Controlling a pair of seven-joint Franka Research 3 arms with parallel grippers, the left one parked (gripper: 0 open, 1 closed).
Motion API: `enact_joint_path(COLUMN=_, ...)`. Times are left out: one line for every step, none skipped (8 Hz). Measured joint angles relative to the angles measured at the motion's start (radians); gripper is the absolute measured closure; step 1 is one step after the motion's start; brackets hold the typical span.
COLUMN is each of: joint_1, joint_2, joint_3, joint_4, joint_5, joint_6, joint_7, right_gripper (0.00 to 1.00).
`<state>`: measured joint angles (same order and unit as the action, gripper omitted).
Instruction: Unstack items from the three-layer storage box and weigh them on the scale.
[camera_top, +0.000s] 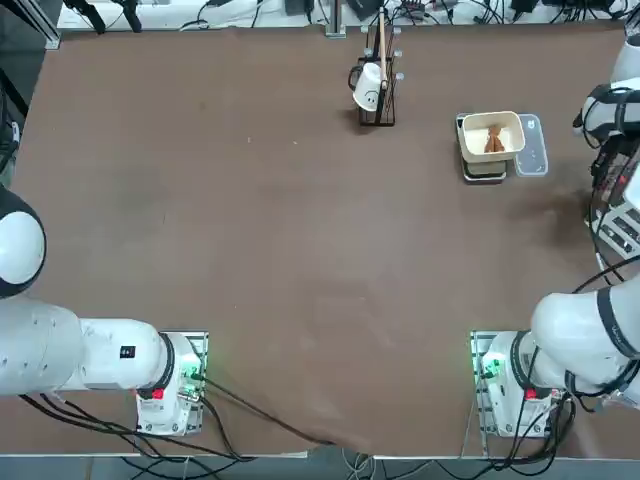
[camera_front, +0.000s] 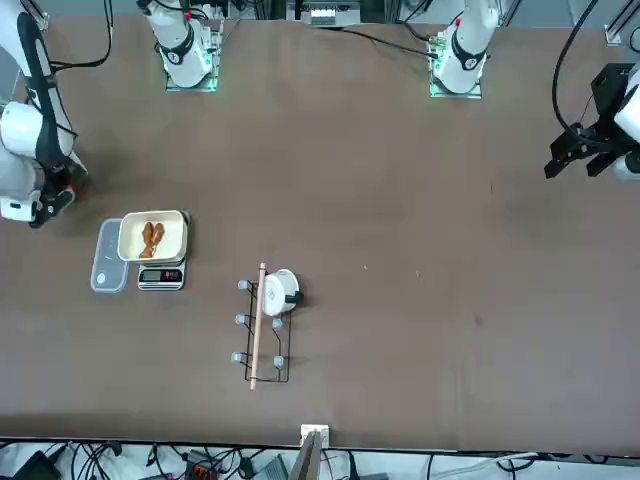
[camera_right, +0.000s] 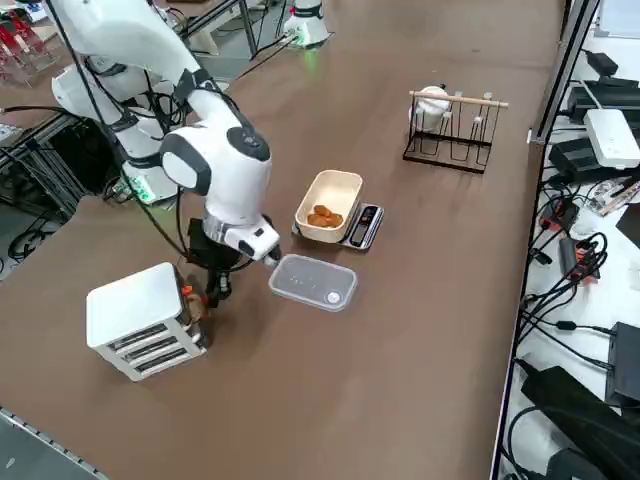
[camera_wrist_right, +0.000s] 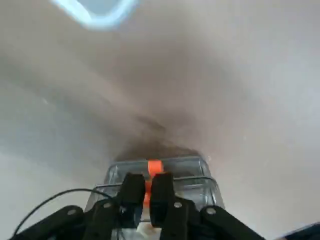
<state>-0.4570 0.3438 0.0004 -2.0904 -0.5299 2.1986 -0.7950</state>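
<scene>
Only the side view shows the whole three-layer storage box (camera_right: 143, 320), at the desk's (camera_right: 400, 330) near right edge; top view misses part of it. Scale (camera_right: 358, 226) with bowl holds brown items (camera_right: 322, 216). Right hand (camera_wrist_right: 146, 196) nearly closed, pinching the box's orange drawer tab (camera_wrist_right: 154, 167).

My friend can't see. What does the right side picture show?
The white robot arm's right gripper is shut on an orange tab of the white tiered plastic storage box. Nearby, brown lumps sit in a cream bowl on a dark scale.
</scene>
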Motion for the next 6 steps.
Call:
enact_joint_path(joint_1=0.019, joint_2=0.0, joint_3=0.014, joint_4=0.012, joint_5=0.035, joint_6=0.0, joint_7=0.001, right_gripper=0.89)
enact_joint_path(joint_1=0.04, joint_2=0.001, joint_3=0.025, joint_4=0.023, joint_5=0.059, joint_6=0.0, joint_7=0.005, right_gripper=0.89)
enact_joint_path(joint_1=0.055, joint_2=0.003, joint_3=0.028, joint_4=0.027, joint_5=0.087, joint_6=0.0, joint_7=0.009, right_gripper=0.89)
enact_joint_path(joint_1=0.059, joint_2=0.008, joint_3=0.028, joint_4=0.034, joint_5=0.106, joint_6=0.0, joint_7=0.009, right_gripper=0.89)
enact_joint_path(joint_1=0.058, joint_2=0.013, joint_3=0.027, joint_4=0.039, joint_5=0.111, joint_6=0.0, joint_7=0.009, right_gripper=0.89)
enact_joint_path(joint_1=0.058, joint_2=0.016, joint_3=0.027, joint_4=0.042, joint_5=0.112, joint_6=-0.001, joint_7=0.009, right_gripper=0.89)
